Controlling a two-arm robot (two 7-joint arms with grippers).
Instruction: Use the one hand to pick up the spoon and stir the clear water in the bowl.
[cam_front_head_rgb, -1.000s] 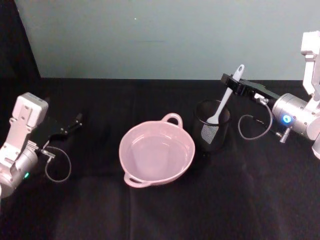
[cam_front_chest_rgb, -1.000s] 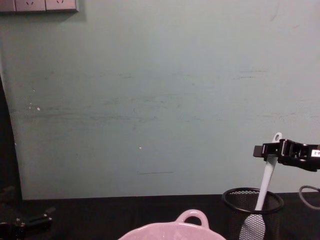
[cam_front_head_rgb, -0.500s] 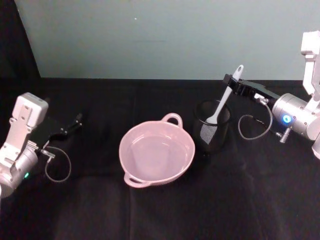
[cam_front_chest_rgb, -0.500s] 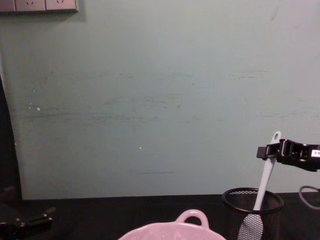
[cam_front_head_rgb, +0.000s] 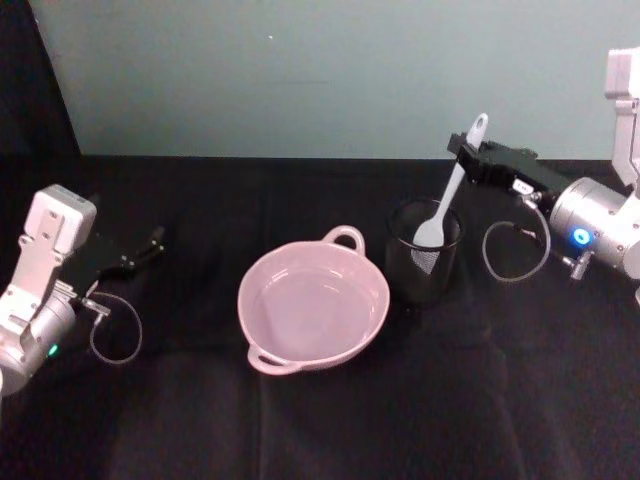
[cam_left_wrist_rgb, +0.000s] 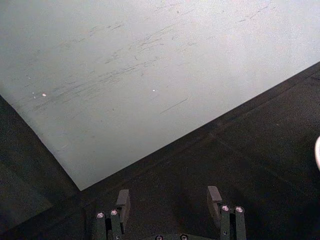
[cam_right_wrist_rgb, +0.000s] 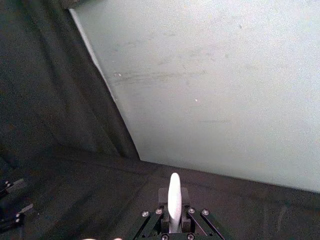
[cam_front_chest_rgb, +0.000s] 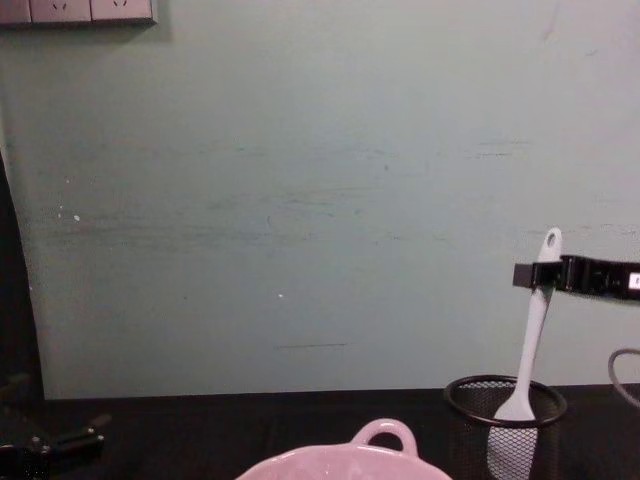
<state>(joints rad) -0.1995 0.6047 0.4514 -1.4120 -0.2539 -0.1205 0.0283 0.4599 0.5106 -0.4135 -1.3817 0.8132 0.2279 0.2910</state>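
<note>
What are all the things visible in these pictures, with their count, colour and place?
Bowl: one, pale pink, table centre, holding clear water.
Cup: one, black mesh, just right of the bowl.
Spoon: one, white, blade in the cup, handle gripped above it.
Table: one, black cloth, under everything.
Wall: one, pale green, behind the table.
Sockets: a cropped row, whitish, high on the wall at the left.
Left claw: one, black, open, parked low at the table's left.
Right claw: one, black, shut on the spoon's handle above the cup.
</note>
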